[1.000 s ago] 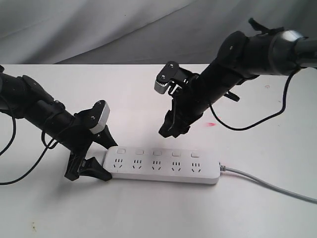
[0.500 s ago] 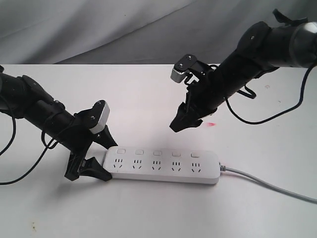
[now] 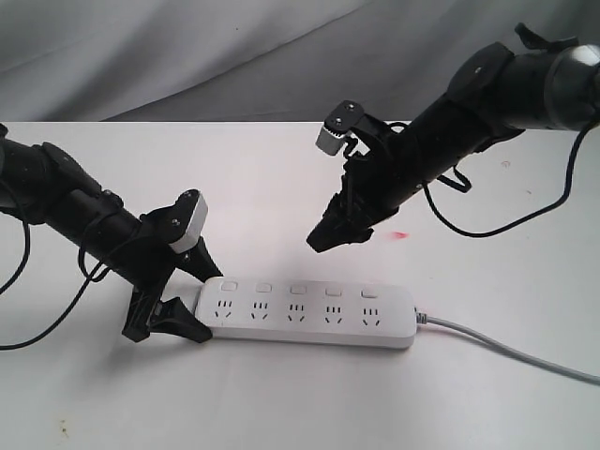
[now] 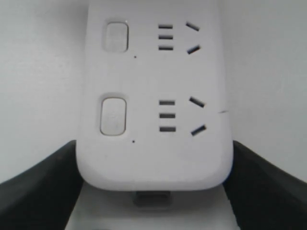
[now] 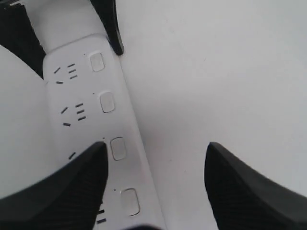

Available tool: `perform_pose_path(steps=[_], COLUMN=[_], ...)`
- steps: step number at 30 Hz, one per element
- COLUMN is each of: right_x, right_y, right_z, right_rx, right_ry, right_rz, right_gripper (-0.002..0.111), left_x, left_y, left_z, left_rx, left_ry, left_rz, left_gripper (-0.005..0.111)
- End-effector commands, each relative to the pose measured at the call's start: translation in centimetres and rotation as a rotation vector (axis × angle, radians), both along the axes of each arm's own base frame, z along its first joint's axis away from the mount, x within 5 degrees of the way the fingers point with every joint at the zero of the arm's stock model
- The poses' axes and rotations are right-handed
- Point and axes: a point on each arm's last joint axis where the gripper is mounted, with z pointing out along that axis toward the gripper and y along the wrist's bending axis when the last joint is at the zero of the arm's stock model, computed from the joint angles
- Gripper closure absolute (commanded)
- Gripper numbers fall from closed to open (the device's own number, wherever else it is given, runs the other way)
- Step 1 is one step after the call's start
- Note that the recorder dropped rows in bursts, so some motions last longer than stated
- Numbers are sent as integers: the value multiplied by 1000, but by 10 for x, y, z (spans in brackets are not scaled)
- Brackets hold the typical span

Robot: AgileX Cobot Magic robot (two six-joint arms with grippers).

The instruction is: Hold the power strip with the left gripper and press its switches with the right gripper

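Note:
The white power strip lies flat on the table, its grey cord trailing off to the right. My left gripper is shut on its left end, one black jaw pressed to each long side. The strip's switches form a row along the far edge; two show in the left wrist view and several in the right wrist view. My right gripper hangs open in the air above and behind the row, touching nothing. Its fingers are wide apart, one over the strip.
The white table carries a small red mark behind the strip. A grey cloth backdrop hangs beyond the far edge. Black cables loop from both arms, one near the right arm.
The right gripper swung up and to the right, then came back a little to the left and down. The left gripper and the power strip have stayed still.

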Motion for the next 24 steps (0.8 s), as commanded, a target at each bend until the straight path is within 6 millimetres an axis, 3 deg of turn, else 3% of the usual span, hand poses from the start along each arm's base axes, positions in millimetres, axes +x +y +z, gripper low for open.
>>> perform_pose_path(steps=[1,6,14,19,24], right_x=[-4,-12,-12,-12,-12], right_y=[-7,-10,-10,-9,-10], right_z=[-9,-30,-31,-50,-49], right_rx=[-21,-19,-26,-52,-52], right_ry=[-15,-46,-57,-23,-27], right_rz=[13,-5,-2,9,10], right_gripper=[53,53,53,53,53], left_x=[0,0,0,0,0], left_y=[-2,-2,-2,-2,-2], left_z=[0,0,0,0,0], left_rx=[-11,-11,-11,-11,-11], left_ry=[13,13,13,13,13], left_rz=[0,0,0,0,0], left_gripper=[60,60,60,60,60])
